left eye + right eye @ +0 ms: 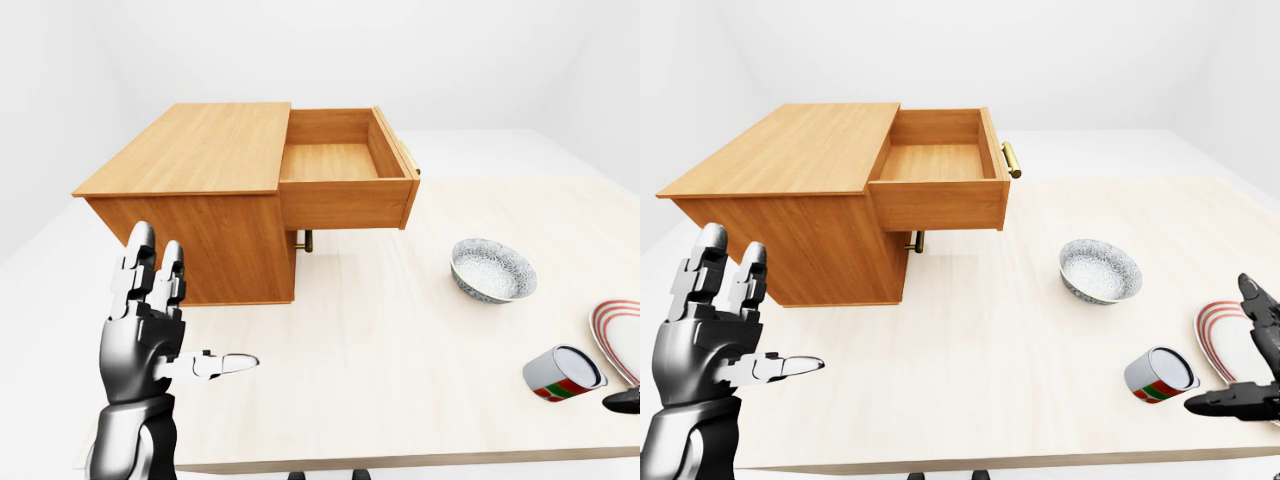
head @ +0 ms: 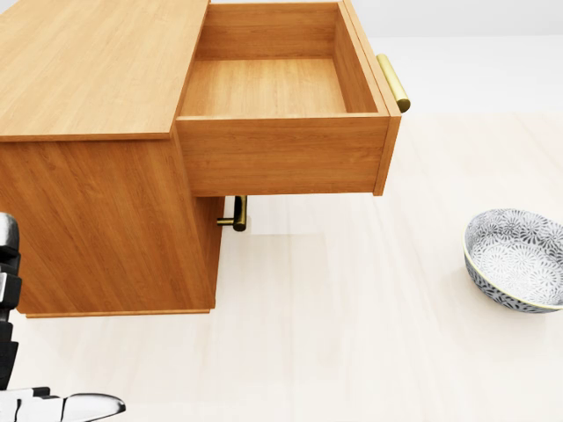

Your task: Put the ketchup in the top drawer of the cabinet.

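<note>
In the left-eye view, the striped plate point(image 1: 618, 335) at four o'clock runs off the right edge, and only dark fingertips of the right hand point(image 1: 622, 401) enter the picture. The head view's right edge clips the patterned bowl point(image 2: 516, 258). The open drawer point(image 2: 280, 112) hides most of the lower drawer's brass handle point(image 2: 236, 214).
</note>
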